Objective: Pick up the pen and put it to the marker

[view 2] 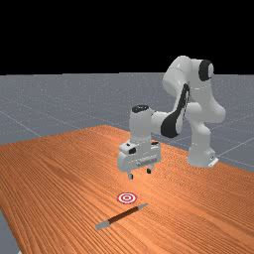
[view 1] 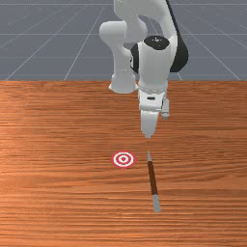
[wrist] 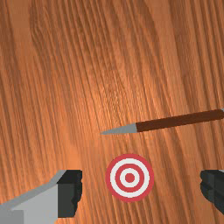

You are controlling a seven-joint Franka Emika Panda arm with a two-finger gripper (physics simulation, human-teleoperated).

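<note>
In the far view my gripper hangs open above the table, its two fingers well apart. The wrist view shows the gripper with nothing held between its fingers. A pen with a brown barrel, grey pointed tip and grey butt end lies flat on the wood, tip toward the arm; the pen is below the hand and apart from it. The marker, a red and white ringed disc, lies beside the tip, on the front view's left of the pen. In the wrist view the marker appears between the fingers, beneath them.
Orange-brown wood of the table surrounds the pen and marker. The arm's base stands at the table's far side in the far view's right, with the arm reaching over the table from there.
</note>
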